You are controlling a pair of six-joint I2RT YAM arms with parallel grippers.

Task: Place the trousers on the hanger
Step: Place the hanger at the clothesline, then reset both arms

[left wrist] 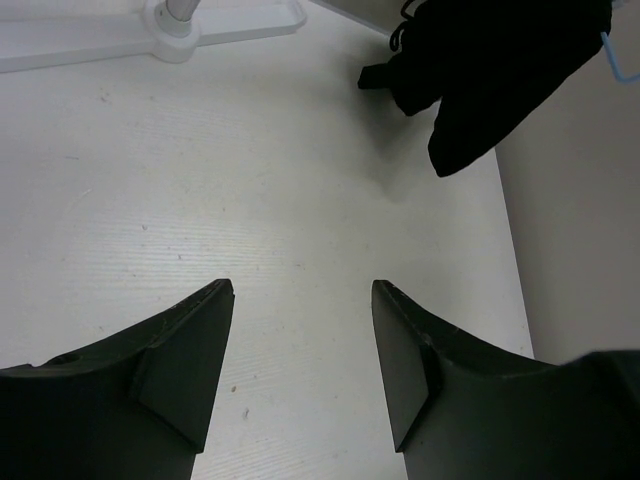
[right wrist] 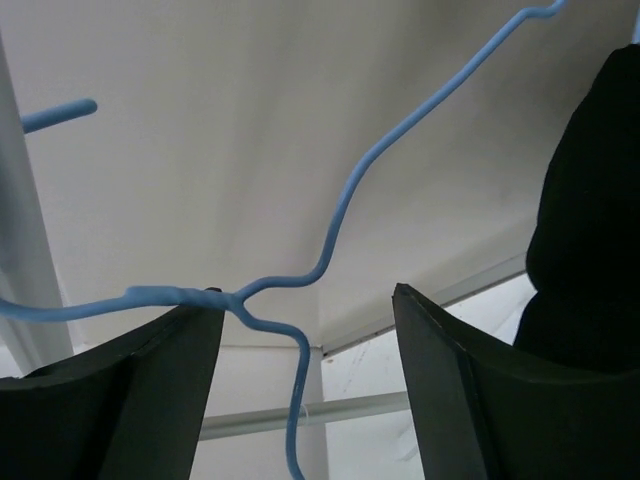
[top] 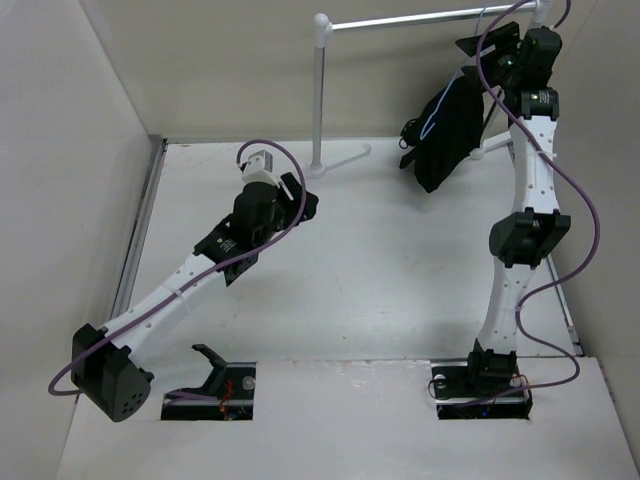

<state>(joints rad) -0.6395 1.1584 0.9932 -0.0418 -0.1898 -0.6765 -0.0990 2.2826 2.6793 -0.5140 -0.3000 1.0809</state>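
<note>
The black trousers (top: 445, 135) hang folded over the pale blue hanger (top: 431, 122), which hangs from the white rack bar at the back right. My right gripper (top: 492, 45) is raised beside the hanger's top, jaws open. In the right wrist view the hanger's twisted wire neck (right wrist: 340, 215) runs between the open fingers, close to or touching the left fingertip (right wrist: 205, 315), with the trousers (right wrist: 590, 220) at the right edge. My left gripper (top: 305, 200) is open and empty over the table, well left of the trousers (left wrist: 500, 70). A bit of the hanger (left wrist: 612, 55) shows beside them.
The white tube garment rack (top: 400, 20) stands at the back, its post and foot (top: 322, 150) near the table's middle back. The foot shows in the left wrist view (left wrist: 170, 25). Walls close in left, back and right. Purple cables loop off both arms.
</note>
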